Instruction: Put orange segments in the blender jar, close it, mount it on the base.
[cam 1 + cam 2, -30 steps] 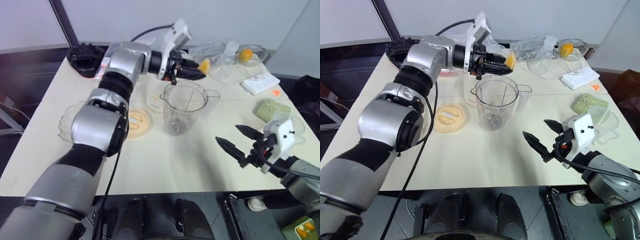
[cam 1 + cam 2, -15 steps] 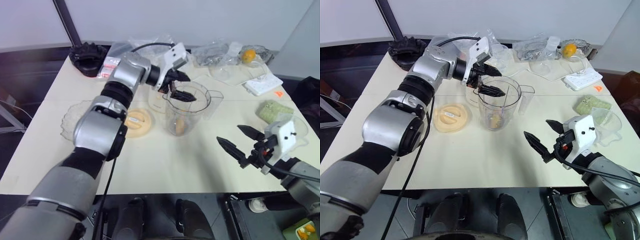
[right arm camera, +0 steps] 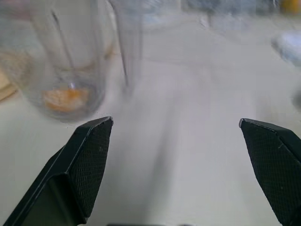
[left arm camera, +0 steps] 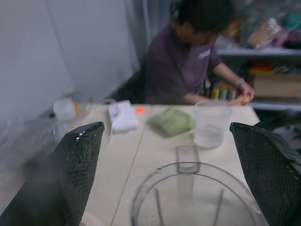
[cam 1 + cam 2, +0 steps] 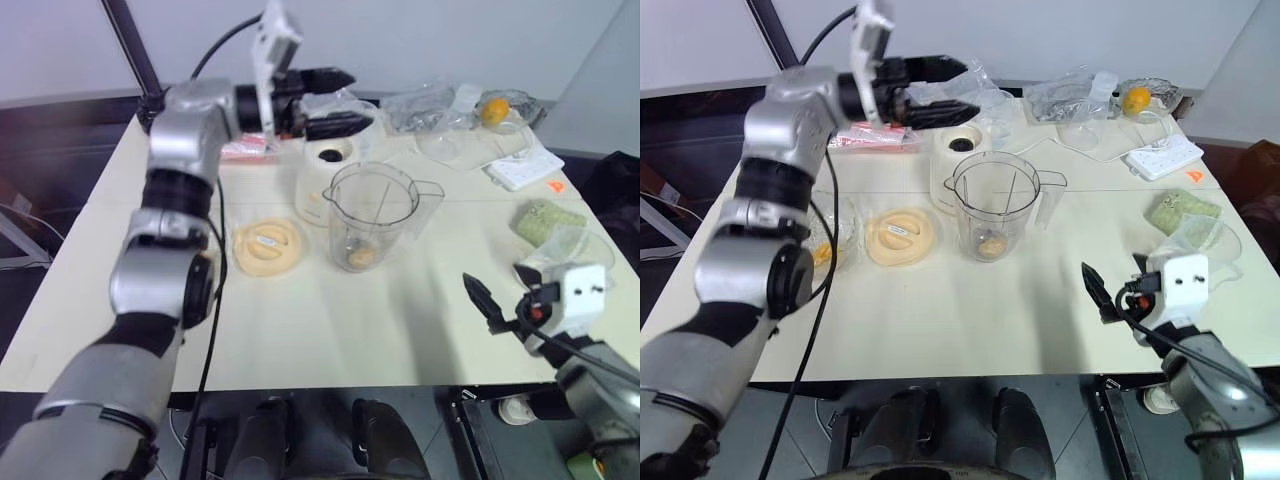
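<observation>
Your left hand [image 5: 940,88], fingers spread and empty, hovers behind the tall clear plastic blender jar [image 5: 992,205]; remaining orange segments [image 5: 824,254] sit on its far-left side.

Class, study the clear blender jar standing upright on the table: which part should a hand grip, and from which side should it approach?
Probably the side handle of the blender jar, approached from the robot's right. The jar stands upright, its handle juts out toward that side, and the base crowds it from behind.
</observation>
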`<action>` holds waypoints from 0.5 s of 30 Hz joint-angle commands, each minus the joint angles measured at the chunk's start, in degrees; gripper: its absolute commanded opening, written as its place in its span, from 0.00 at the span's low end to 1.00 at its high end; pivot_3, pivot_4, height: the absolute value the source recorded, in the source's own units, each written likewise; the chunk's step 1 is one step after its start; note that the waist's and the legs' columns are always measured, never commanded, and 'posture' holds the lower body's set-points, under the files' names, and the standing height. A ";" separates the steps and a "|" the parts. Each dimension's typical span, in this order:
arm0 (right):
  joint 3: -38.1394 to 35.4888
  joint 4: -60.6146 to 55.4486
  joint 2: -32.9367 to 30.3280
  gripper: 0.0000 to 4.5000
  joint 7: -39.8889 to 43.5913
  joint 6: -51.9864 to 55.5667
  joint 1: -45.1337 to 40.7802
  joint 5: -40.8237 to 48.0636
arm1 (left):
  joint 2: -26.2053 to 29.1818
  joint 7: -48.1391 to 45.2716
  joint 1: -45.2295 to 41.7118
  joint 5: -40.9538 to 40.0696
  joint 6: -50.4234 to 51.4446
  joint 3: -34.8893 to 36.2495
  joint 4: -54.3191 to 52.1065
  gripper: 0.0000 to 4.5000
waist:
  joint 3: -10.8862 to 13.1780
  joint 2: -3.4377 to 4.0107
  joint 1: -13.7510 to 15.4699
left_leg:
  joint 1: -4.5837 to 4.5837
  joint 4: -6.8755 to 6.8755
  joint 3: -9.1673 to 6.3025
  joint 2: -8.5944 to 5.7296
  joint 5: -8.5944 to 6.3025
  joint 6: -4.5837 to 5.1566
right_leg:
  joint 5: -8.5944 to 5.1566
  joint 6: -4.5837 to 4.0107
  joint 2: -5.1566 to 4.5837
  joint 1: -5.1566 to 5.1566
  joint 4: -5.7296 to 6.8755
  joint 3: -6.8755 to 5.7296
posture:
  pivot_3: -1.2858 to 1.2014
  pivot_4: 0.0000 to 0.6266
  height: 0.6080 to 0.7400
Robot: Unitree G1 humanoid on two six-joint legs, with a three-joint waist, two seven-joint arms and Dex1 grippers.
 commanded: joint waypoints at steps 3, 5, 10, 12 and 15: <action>-2.60 2.62 0.09 1.00 -2.39 -2.68 3.33 -6.47 | 7.38 0.70 16.95 -6.81 11.84 -2.32 -29.95 0.99 | -0.02 0.04 -0.18 | 0.07 0.03 0.10 -0.02 0.00 -0.01 | -0.06 -0.12 -0.01 0.02 0.01 0.15 | 0.52 0.24 1.00; -3.77 4.42 0.35 1.00 -4.03 -2.18 2.58 -7.75 | 8.90 2.23 22.05 -8.21 14.07 -3.26 -36.78 0.99 | -0.03 0.07 0.16 | 0.16 0.02 0.09 0.00 0.00 -0.02 | -0.07 -0.15 -0.01 0.07 0.02 0.16 | 0.52 0.24 1.00; -4.15 9.90 -0.23 1.00 -11.01 0.90 -0.57 -15.17 | 11.77 4.90 30.53 -13.85 20.63 -3.52 -47.29 0.99 | -0.06 0.12 0.01 | 0.18 0.04 0.04 0.00 0.05 -0.11 | -0.01 -0.27 -0.05 0.14 -0.06 0.11 | 0.52 0.24 1.00; -4.81 11.88 0.40 1.00 -14.54 2.36 -2.44 -17.79 | 12.81 5.73 32.44 -15.44 22.04 -3.76 -49.77 0.99 | -0.10 0.20 -0.04 | 0.20 0.03 0.11 0.00 0.05 -0.11 | -0.01 -0.28 -0.06 0.13 -0.07 0.13 | 0.52 0.24 1.00; -6.18 16.62 0.74 1.00 -17.13 1.59 -6.04 -19.79 | 13.55 8.15 34.10 -16.94 23.29 -3.78 -52.13 0.99 | -0.11 0.27 -0.10 | 0.20 0.00 0.12 0.00 0.05 -0.11 | -0.01 -0.28 -0.04 0.09 -0.08 0.13 | 0.52 0.24 1.00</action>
